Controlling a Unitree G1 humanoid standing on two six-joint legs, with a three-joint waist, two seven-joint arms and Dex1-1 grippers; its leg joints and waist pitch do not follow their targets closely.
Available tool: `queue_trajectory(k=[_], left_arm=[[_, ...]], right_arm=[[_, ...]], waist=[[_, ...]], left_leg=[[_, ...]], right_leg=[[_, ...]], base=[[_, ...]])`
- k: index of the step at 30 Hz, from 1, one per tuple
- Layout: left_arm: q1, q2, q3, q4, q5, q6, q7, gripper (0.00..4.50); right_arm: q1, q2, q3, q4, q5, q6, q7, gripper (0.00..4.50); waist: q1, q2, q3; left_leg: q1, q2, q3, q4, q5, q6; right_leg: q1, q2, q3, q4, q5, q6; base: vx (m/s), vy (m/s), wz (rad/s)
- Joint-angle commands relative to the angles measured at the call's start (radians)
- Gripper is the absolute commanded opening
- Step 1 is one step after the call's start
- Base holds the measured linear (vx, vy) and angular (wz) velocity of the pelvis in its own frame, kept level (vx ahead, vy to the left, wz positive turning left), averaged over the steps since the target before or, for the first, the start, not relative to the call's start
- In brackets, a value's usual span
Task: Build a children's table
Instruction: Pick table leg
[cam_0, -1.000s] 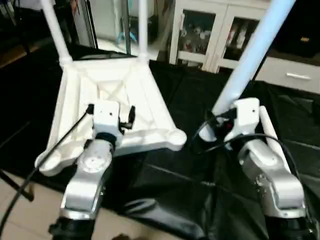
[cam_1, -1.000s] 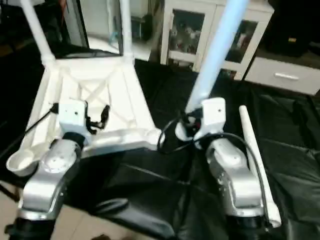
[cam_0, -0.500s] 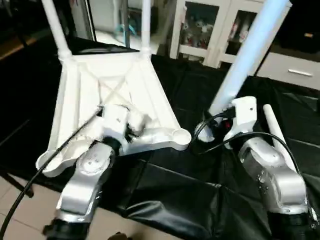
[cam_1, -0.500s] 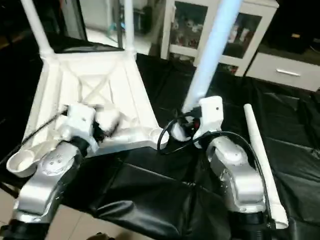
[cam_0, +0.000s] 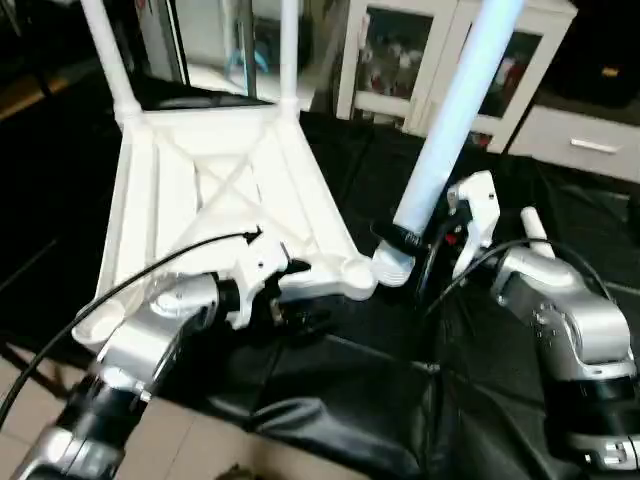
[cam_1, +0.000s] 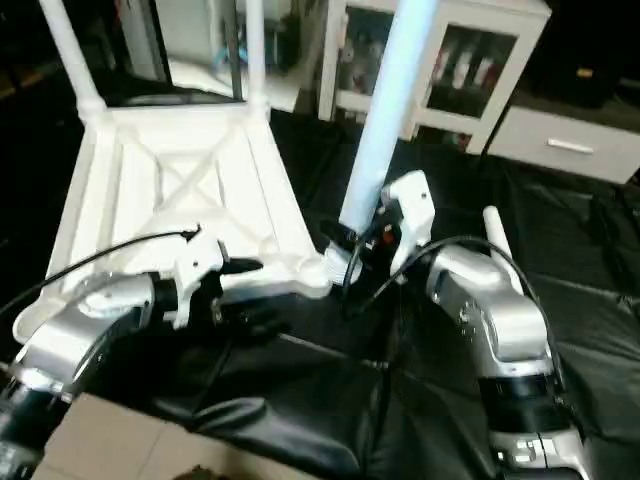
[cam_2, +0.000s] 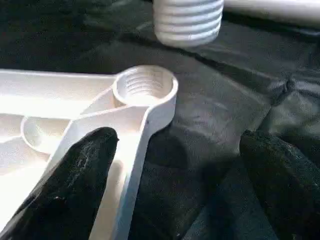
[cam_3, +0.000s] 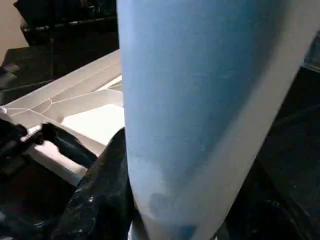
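Top of the held leg (cam_0: 455, 110) and of both fitted far legs (cam_0: 108, 60), past the upper edge.

Black-covered work table (cam_0: 400, 400), white glass-door cabinet (cam_0: 400, 60) behind, white drawer (cam_0: 585, 145) beside it

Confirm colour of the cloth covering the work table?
Black, slightly glossy cloth; clearest in the left eye view.

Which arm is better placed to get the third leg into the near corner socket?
The right. Its gripper holds the leg upright, threaded end just beside the empty socket. The left gripper is open, straddling the tabletop edge there.
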Motion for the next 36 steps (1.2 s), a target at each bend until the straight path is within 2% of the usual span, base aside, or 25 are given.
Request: queue_trajectory(k=[1,2,3,5,7,8,9,11,12,14,19,25,27,30,32,34,36], left_arm=[[-0.035,-0.005,-0.009,0.04,0.019,-0.027,-0.018,4.42],[-0.049,-0.005,-0.01,0.065,0.022,-0.035,-0.029,4.42],[-0.065,-0.005,-0.011,0.091,0.022,-0.039,-0.04,4.42],[-0.094,-0.006,-0.012,0.137,0.017,-0.042,-0.064,4.42],[-0.127,-0.008,-0.011,0.195,0.018,-0.056,-0.093,4.42],[-0.144,-0.01,-0.01,0.226,0.019,-0.067,-0.11,4.15],[-0.151,-0.009,-0.01,0.237,0.019,-0.069,-0.118,4.07],[-0.165,-0.008,-0.013,0.269,0.024,-0.079,-0.138,4.04],[-0.173,-0.007,-0.015,0.286,0.028,-0.085,-0.149,3.94],[-0.184,-0.004,-0.02,0.311,0.031,-0.085,-0.174,3.69],[-0.218,-0.025,-0.028,0.389,0.055,-0.129,-0.174,3.25],[-0.259,-0.059,-0.046,0.47,0.103,-0.165,-0.149,2.75],[-0.27,-0.064,-0.051,0.491,0.114,-0.174,-0.153,2.68],[-0.283,-0.07,-0.057,0.514,0.13,-0.182,-0.153,2.32],[-0.292,-0.071,-0.067,0.534,0.148,-0.19,-0.155,2.29],[-0.298,-0.068,-0.077,0.55,0.167,-0.198,-0.152,1.96],[-0.301,-0.065,-0.083,0.563,0.181,-0.207,-0.152,1.87]], right_arm=[[-0.025,0.004,-0.017,-0.003,0.01,-0.015,-0.022,1.85],[-0.026,0.007,-0.015,0.0,0.003,-0.016,-0.026,1.85],[-0.027,0.011,-0.012,0.002,0.0,-0.023,-0.022,1.85],[-0.023,0.019,-0.011,-0.001,0.003,-0.023,-0.022,1.85],[-0.016,0.027,-0.006,-0.01,0.003,-0.024,-0.024,1.85],[-0.012,0.03,0.0,-0.019,0.001,-0.026,-0.024,1.85],[-0.01,0.03,0.001,-0.023,0.001,-0.025,-0.025,1.85],[-0.009,0.031,0.004,-0.029,-0.003,-0.025,-0.028,1.85],[-0.009,0.031,0.006,-0.03,-0.007,-0.027,-0.031,1.85],[-0.011,0.03,0.006,-0.033,-0.008,-0.026,-0.031,1.85],[-0.014,0.029,0.007,-0.032,-0.017,-0.031,-0.03,1.85],[-0.015,0.025,0.015,-0.032,-0.025,-0.04,-0.029,1.85],[-0.016,0.023,0.016,-0.03,-0.026,-0.041,-0.027,1.85],[-0.017,0.021,0.02,-0.031,-0.031,-0.044,-0.023,1.85],[-0.017,0.021,0.022,-0.032,-0.033,-0.044,-0.021,1.85],[-0.019,0.019,0.024,-0.03,-0.038,-0.046,-0.019,1.85],[-0.02,0.018,0.027,-0.028,-0.04,-0.047,-0.018,1.85]], waist=[[0.0,0.014,-0.067],[0.0,0.012,-0.069],[0.001,0.02,-0.068],[0.0,0.019,-0.068],[-0.001,0.022,-0.066],[-0.001,0.024,-0.068],[0.0,0.023,-0.068],[-0.001,0.027,-0.069],[-0.001,0.026,-0.07],[0.0,0.031,-0.069],[-0.001,0.031,-0.068],[0.001,0.029,-0.07],[0.001,0.03,-0.069],[0.002,0.03,-0.069],[0.001,0.031,-0.069],[0.002,0.032,-0.069],[0.001,0.032,-0.068]], left_leg=[[0.011,0.091,-0.039,-0.081,-0.079,0.01],[0.01,0.093,-0.04,-0.08,-0.075,0.012],[0.011,0.091,-0.039,-0.079,-0.078,0.011],[0.012,0.092,-0.039,-0.08,-0.095,0.005],[0.013,0.091,-0.038,-0.081,-0.114,-0.001],[0.014,0.093,-0.04,-0.081,-0.12,-0.006],[0.015,0.093,-0.039,-0.08,-0.12,-0.008],[0.014,0.095,-0.04,-0.08,-0.101,-0.006],[0.012,0.095,-0.04,-0.08,-0.099,-0.005],[0.013,0.095,-0.039,-0.08,-0.099,-0.003],[0.014,0.096,-0.04,-0.08,-0.116,-0.006],[0.012,0.098,-0.04,-0.079,-0.099,0.004],[0.012,0.098,-0.041,-0.079,-0.104,0.005],[0.013,0.099,-0.041,-0.08,-0.107,0.003],[0.013,0.099,-0.041,-0.08,-0.108,0.004],[0.012,0.098,-0.042,-0.08,-0.113,0.004],[0.012,0.099,-0.042,-0.08,-0.117,0.004]], right_leg=[[0.047,-0.117,0.083,-0.072,-0.072,-0.191],[0.05,-0.118,0.083,-0.068,-0.057,-0.201],[0.049,-0.118,0.083,-0.071,-0.061,-0.203],[0.05,-0.119,0.083,-0.073,-0.071,-0.209],[0.049,-0.118,0.083,-0.077,-0.087,-0.209],[0.05,-0.12,0.083,-0.075,-0.09,-0.212],[0.051,-0.121,0.083,-0.074,-0.088,-0.213],[0.051,-0.119,0.083,-0.07,-0.054,-0.222],[0.054,-0.121,0.084,-0.068,-0.046,-0.225],[0.053,-0.122,0.084,-0.069,-0.042,-0.23],[0.054,-0.123,0.084,-0.072,-0.062,-0.233],[0.056,-0.125,0.085,-0.07,-0.035,-0.239],[0.056,-0.126,0.085,-0.071,-0.042,-0.239],[0.056,-0.127,0.085,-0.071,-0.047,-0.24],[0.056,-0.126,0.084,-0.071,-0.041,-0.243],[0.057,-0.127,0.085,-0.072,-0.046,-0.242],[0.057,-0.127,0.085,-0.073,-0.052,-0.24]], base=[[0.0,0.0,0.0],[0.0,0.0,0.0],[0.0,0.0,0.0],[0.0,0.0,0.0],[0.0,0.0,0.0],[0.0,0.0,0.0],[0.0,0.0,0.0],[0.0,0.0,0.0],[0.0,0.0,0.0],[0.0,0.0,0.0],[0.0,0.0,0.0],[0.0,0.0,0.0],[0.0,0.0,0.0],[0.0,0.0,0.0],[0.0,0.0,0.0],[0.0,0.0,0.0],[0.0,0.0,0.0]])
